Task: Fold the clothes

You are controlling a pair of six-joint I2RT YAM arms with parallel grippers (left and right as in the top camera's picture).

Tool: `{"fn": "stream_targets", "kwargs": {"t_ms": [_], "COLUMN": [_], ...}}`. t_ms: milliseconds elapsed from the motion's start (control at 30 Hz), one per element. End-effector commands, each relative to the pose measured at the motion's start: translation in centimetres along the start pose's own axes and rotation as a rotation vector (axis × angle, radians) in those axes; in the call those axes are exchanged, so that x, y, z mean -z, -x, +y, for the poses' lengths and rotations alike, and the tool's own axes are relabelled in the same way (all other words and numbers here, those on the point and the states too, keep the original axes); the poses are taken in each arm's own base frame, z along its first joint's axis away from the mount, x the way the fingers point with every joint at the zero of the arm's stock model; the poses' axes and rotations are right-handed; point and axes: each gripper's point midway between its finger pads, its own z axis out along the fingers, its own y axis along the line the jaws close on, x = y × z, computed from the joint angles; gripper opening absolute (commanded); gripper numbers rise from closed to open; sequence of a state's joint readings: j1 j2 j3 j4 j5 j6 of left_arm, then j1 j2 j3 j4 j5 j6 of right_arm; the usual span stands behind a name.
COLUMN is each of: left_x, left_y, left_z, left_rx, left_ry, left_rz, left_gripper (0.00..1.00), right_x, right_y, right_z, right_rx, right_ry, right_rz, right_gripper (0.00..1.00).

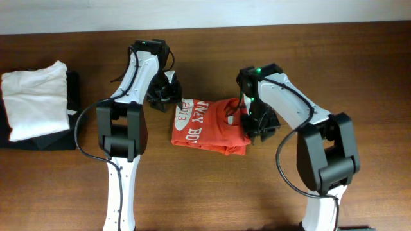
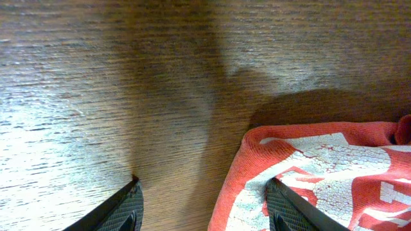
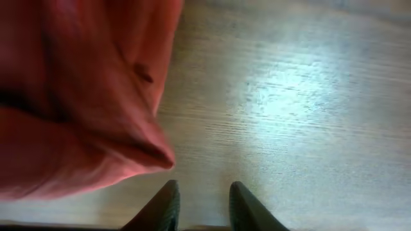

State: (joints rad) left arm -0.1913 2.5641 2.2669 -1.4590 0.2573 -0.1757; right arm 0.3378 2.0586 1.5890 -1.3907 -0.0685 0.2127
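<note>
Red shirt [image 1: 209,125] lies folded at bench [image 1: 58,192] centre; left fingers [image 2: 115,210] wide apart, right fingers [image 3: 166,204] narrowly apart, both empty. Probably only edge-straightening remains.

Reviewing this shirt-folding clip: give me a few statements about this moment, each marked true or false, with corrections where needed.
1. The red-orange T-shirt lies on the table between the two arms, white print facing up. True.
2. The left gripper is shut on the T-shirt. False: its fingers stand wide apart and grip nothing; one hangs over the shirt's edge.
3. The white garment lies on top of the black garment, off to the left arm's side. True.
4. The right gripper holds a fold of the T-shirt. False: only bare table shows between its fingers; the shirt is beside them.
</note>
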Motion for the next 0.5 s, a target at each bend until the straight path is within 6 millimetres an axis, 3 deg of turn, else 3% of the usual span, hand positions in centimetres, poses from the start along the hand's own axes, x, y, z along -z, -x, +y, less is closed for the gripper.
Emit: {"fn": "stream_targets", "kwargs": {"t_ms": [0, 167, 300, 367, 467], "left_x": [-1.8, -1.8, -1.9, -2.0, -2.0], "left_y": [-0.3, -0.3, -0.4, -0.3, -0.3], "left_z": [0.7, 0.6, 0.4, 0.3, 0.2], "left_rx": [-0.008, -0.01, -0.015, -0.018, -0.022], "left_ry": [0.025, 0.026, 0.027, 0.027, 0.028], "left_rz": [0.041, 0.042, 0.042, 0.04, 0.038], "left_gripper": [0.61, 0.61, 0.61, 0.61, 0.61], "right_x": [5.1, 4.6, 3.3, 2.8, 2.7], "right_y": [1.8, 2.9, 3.1, 3.1, 3.5], "right_z": [0.8, 3.8, 4.5, 4.6, 4.7], "right_rx": [0.01, 0.074, 0.084, 0.085, 0.087], "right_ry": [0.044, 0.19, 0.207, 0.214, 0.217], "right_rz": [-0.189, -0.209, -0.198, -0.193, -0.208], "right_gripper": [0.41, 0.4, 0.39, 0.35, 0.17]}}
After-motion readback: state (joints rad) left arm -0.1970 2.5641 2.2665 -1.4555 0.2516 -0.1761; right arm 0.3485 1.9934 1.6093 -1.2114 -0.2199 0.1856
